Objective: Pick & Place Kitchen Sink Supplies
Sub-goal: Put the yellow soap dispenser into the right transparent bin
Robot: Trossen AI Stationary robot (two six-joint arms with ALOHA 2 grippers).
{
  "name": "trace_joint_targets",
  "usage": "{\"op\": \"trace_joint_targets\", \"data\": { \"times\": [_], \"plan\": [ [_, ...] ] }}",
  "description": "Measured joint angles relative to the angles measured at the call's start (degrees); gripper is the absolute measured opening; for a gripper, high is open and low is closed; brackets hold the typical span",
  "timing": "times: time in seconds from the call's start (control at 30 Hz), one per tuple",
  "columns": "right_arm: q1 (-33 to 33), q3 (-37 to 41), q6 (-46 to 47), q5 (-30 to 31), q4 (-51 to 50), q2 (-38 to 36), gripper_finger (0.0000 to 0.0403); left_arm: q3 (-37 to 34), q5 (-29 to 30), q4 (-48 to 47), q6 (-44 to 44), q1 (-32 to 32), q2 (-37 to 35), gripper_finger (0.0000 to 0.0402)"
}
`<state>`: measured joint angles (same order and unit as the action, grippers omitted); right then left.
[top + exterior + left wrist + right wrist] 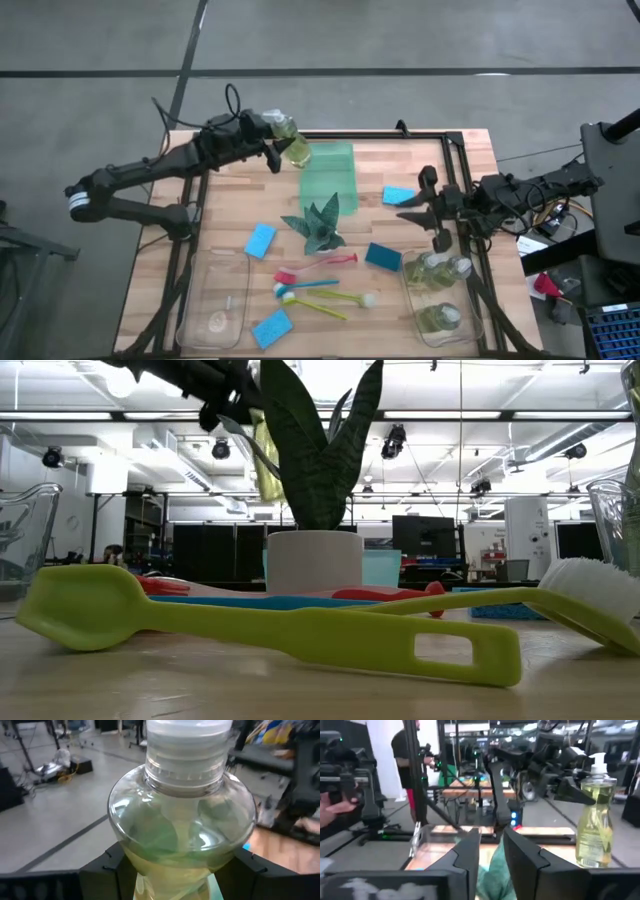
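My left gripper (pixel 281 148) is shut on a clear bottle of yellow-green soap (pixel 293 146), held in the air over the far left corner of the translucent green tray (pixel 330 180). The right wrist view shows this bottle (pixel 594 820) upright. My right gripper (pixel 418 206) is open and hovers near the table's right edge, beside a blue sponge (pixel 398 195). Three more bottles stand in the right clear bin (pixel 440 290). Other blue sponges (pixel 260 240) (pixel 272 327) (pixel 383 257) lie flat on the table. The red (pixel 318 265), blue (pixel 305 287) and yellow (pixel 330 300) brushes lie flat too. My left gripper pinches the bottle's body below its round shoulder (pixel 180 855), with one finger (pixel 102 867) on each side. The fingers come roughly level from the table's left side. The bottle is lifted clear and upright, its white cap (pixel 187 735) on top.
A spiky green plant (pixel 320 225) in a white pot stands mid-table, in front of the tray. A clear bin (pixel 215 300) sits near the left near corner. A dark frame (pixel 440 140) runs along the far and right edges. A person (pixel 407 755) stands beyond the table.
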<state>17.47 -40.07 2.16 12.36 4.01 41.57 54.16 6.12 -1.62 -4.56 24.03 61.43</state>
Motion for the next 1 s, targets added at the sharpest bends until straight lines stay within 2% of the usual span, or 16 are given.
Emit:
{"op": "trace_joint_targets", "data": {
  "times": [0.13,0.37,0.47,0.57,0.67,1.0],
  "plan": [
    [-0.37,0.0,-2.27,1.22,3.4,1.17,0.0128,2.42,-2.79,-0.28,0.16,-0.82,1.14,0.0211],
    [-1.03,0.0,-3.52,4.67,10.0,2.33,0.0222,6.15,-4.28,-0.34,1.37,-3.27,3.52,0.0211],
    [-2.29,-1.66,-4.32,5.11,9.17,2.62,0.0254,8.13,-5.22,-0.59,2.33,-4.62,5.26,0.0211],
    [-3.77,-5.74,-4.29,5.79,5.23,3.38,0.0273,11.14,-7.17,-1.63,3.68,-5.51,7.52,0.0211],
    [-5.13,-11.31,-3.83,5.84,-3.48,4.93,0.0282,14.68,-8.56,-2.54,4.34,-6.49,10.21,0.0211],
    [-8.12,-26.47,-3.87,5.69,-20.56,12.54,0.0287,23.85,-11.86,-3.74,7.22,-10.09,19.72,0.0211]
  ]
}}
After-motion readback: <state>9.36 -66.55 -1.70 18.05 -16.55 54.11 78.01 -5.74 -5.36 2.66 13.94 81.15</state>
